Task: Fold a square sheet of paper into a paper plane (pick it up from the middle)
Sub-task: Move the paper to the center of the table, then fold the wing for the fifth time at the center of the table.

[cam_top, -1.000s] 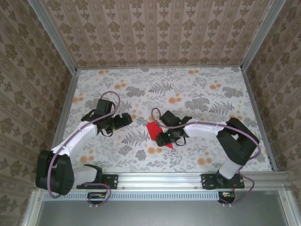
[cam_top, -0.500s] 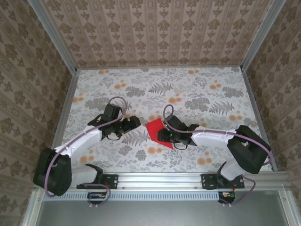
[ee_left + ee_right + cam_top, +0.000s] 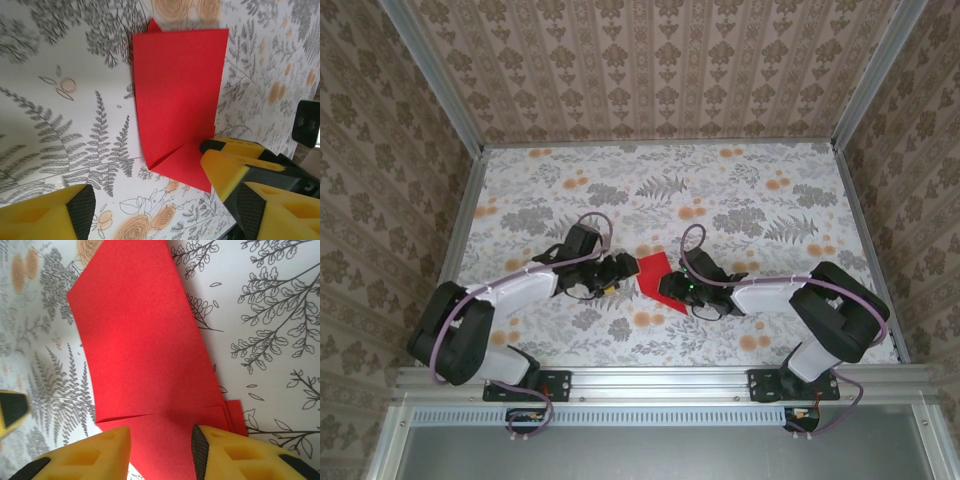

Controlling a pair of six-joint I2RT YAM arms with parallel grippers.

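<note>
Square sheet of paper lies flat mid-desk, partly folded. No dart shape yet, so most folds look left to do. Left end effector released wide beside it. Right end effector has its jaws apart at the paper's edge, clamping nothing.

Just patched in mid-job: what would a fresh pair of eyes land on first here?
The bright red sheet of paper, already partly folded, lies mid-table on the floral tabletop. Both grippers meet at it: the left gripper open at its left edge, the right gripper with its fingers over its right part.
</note>
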